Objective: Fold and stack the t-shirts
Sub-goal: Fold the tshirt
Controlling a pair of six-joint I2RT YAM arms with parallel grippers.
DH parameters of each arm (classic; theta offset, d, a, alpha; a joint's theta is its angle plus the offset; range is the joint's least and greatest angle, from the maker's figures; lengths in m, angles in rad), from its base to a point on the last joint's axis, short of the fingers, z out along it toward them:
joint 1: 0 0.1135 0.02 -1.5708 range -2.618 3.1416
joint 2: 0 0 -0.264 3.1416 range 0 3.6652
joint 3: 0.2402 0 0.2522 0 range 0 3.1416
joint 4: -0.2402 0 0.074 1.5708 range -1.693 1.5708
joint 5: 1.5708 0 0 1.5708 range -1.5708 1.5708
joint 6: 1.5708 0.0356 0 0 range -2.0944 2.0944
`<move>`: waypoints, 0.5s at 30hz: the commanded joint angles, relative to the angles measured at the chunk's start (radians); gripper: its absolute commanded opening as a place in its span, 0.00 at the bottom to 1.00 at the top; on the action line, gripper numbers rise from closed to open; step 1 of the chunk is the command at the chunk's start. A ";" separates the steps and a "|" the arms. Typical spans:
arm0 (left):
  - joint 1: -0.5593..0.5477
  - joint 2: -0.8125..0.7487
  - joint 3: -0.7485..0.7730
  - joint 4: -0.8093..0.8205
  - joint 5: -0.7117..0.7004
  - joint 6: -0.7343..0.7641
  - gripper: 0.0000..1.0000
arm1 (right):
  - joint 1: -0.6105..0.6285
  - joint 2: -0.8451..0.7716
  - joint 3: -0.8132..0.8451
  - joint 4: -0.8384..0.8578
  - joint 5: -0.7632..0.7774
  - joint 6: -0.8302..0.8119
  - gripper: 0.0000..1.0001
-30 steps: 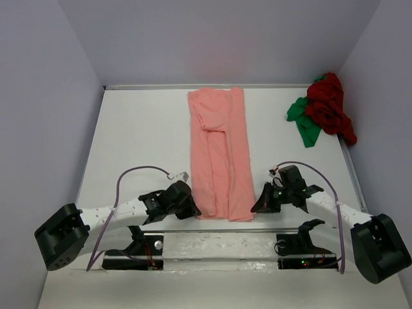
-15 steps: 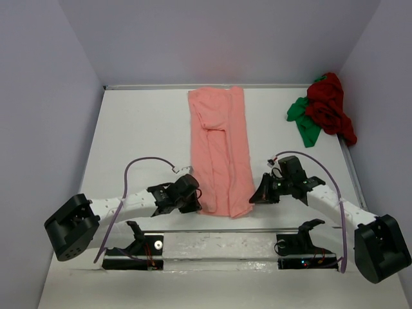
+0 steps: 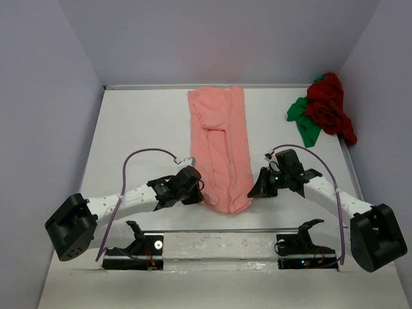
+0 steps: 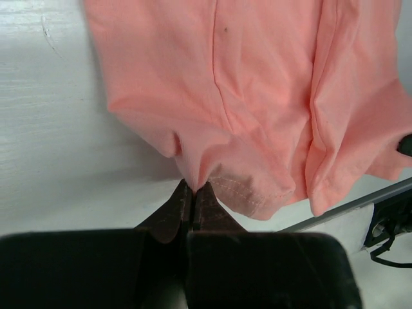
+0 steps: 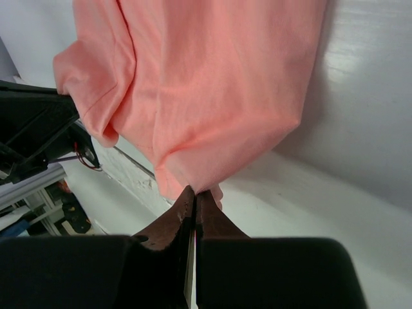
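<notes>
A white surface [image 3: 141, 135] forms the bottom of a box-like enclosure, closed in by 3 plain, pale lavender-grey walls: a back wall [image 3: 219, 38], a left wall [image 3: 38, 129] and a right wall [image 3: 386, 96]. A thin pale strip [image 3: 161, 86] runs where the surface meets the back wall. The light is soft and even, with faint shadows. Seen close up, the white top shows a dull sheen and fine streaks.
</notes>
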 commanded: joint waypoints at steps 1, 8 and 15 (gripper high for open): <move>0.015 -0.031 0.045 -0.020 -0.027 0.027 0.00 | -0.005 0.016 0.072 0.012 0.011 -0.026 0.00; 0.060 -0.053 0.051 -0.017 -0.021 0.056 0.00 | -0.005 0.061 0.149 0.009 0.019 -0.050 0.00; 0.138 -0.051 0.099 -0.033 -0.024 0.117 0.00 | -0.005 0.115 0.224 0.005 0.023 -0.070 0.00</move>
